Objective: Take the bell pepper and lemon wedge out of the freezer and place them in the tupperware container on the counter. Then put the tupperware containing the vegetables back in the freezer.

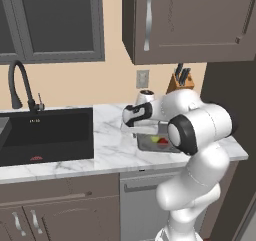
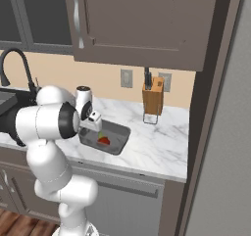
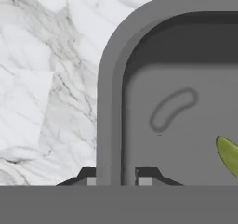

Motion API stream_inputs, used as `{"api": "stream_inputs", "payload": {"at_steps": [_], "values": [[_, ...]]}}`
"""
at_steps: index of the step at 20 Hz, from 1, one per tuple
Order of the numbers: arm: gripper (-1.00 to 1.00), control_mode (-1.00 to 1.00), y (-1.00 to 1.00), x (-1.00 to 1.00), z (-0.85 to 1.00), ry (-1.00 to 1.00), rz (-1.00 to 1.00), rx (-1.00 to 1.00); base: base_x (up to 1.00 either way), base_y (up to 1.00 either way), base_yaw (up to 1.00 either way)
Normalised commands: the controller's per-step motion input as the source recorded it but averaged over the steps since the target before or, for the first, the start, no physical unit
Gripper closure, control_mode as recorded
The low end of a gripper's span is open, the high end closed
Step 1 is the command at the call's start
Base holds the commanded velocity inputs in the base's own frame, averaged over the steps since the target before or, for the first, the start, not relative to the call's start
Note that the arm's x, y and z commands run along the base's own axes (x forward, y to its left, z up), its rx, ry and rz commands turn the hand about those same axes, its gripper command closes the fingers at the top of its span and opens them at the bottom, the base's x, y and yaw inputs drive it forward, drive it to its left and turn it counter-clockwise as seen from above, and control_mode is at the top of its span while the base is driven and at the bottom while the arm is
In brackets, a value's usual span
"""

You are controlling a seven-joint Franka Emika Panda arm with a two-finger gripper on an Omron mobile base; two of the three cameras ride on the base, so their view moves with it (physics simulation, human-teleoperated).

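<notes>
Tupperware container on the counter, left base view: I see the grey tray just beyond my arm's elbow, with the bell pepper and the lemon wedge lying inside it, side by side. My wrist reaches over the tray's far-left part; the gripper itself shows below the wrist here.

Right base view: the container lies with its long axis running left to right, along the counter. The pepper sits near the tray's middle, the wedge touching or just beside it on the far side. My hand comes down at the tray's left end, so the load lies to the right of the fingers, toward the tray's centre.

Hand view: the gripper straddles the container's wall, one fingertip outside over marble, the other inside the tray. The jaws stand apart with the rim between them; I cannot tell whether they already press on it. The wedge's tip shows at the right edge, well inside the tray.

Judgement: both vegetables are loaded; the coming move is closing on this wall and lifting toward the freezer. Since the contents lie off to one side of the grip, the tray may tip.
</notes>
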Motion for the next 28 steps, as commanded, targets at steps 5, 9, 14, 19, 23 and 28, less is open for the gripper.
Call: {"api": "stream_inputs", "payload": {"at_steps": [5, 9, 14, 19, 23, 28], "values": [[1.0, -1.0, 0.0, -0.09, 0.47, -0.05, 0.25, -0.11, 0.0, 0.0, 0.0], [1.0, -1.0, 0.0, -0.15, 0.35, -0.07, 0.23, -0.11, 0.0, 0.0, 0.0], [1.0, -1.0, 0.0, -0.18, 0.41, -0.06, 0.23, -0.07, 0.0, 0.0, 0.0], [1.0, -1.0, 0.0, -0.38, 0.52, -0.05, 0.21, -0.01, 0.0, 0.0, 0.0], [1.0, -1.0, 0.0, -0.61, 0.55, -0.02, 0.15, 0.0, 0.0, 0.0, 0.0], [1.0, -1.0, 0.0, -0.61, 0.47, -0.02, 0.16, -0.01, 0.0, 0.0, 0.0]]}}
